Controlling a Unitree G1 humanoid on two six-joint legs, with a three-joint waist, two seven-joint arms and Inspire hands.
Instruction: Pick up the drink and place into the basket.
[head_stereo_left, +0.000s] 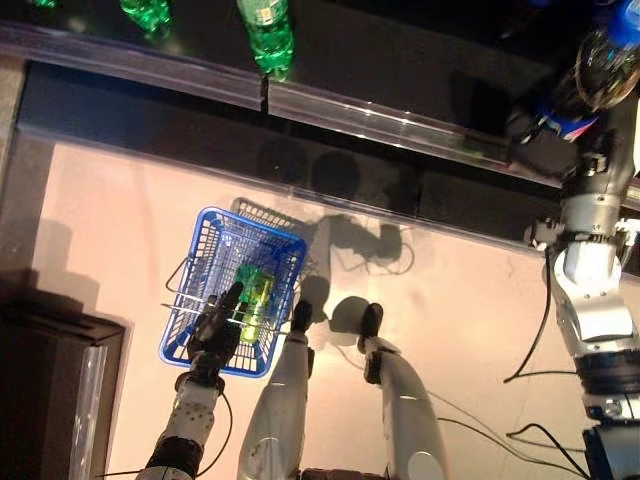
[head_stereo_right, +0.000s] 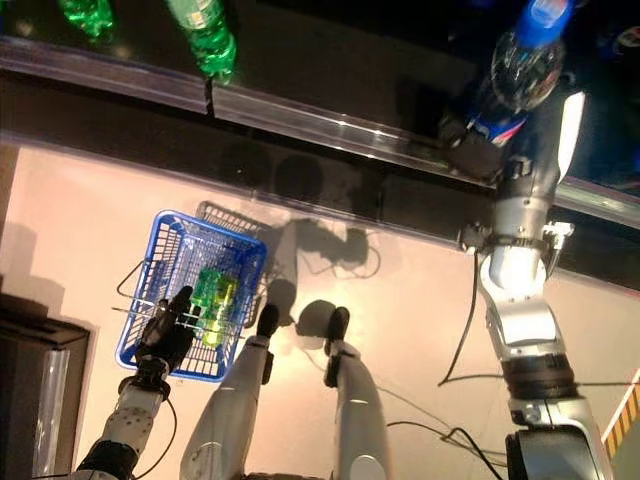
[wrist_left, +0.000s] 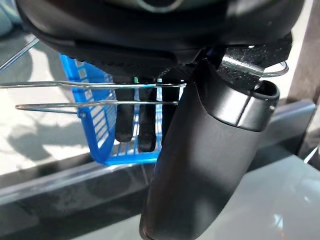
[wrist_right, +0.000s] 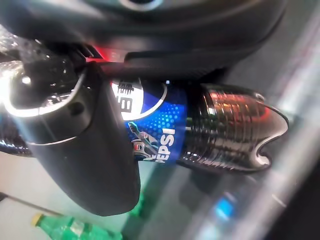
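A dark cola bottle (head_stereo_right: 525, 65) with a blue cap and blue label stands at the shelf on the far right. My right hand (head_stereo_right: 478, 140) is shut on it; in the right wrist view the thumb (wrist_right: 100, 150) lies across the label of the bottle (wrist_right: 165, 125). The blue basket (head_stereo_left: 270, 235) hangs low on my left with a green bottle (head_stereo_left: 255, 290) lying inside. My left hand (head_stereo_left: 215, 330) is over its near side, fingers (wrist_left: 131, 120) curled around the wire handles (wrist_left: 75, 85).
Green bottles (head_stereo_left: 268, 35) (head_stereo_left: 148, 12) stand further left on the dark shelf, behind a clear rail (head_stereo_left: 380, 120). A dark cabinet (head_stereo_left: 50, 380) sits at the lower left beside the basket. Pale floor lies below the shelf.
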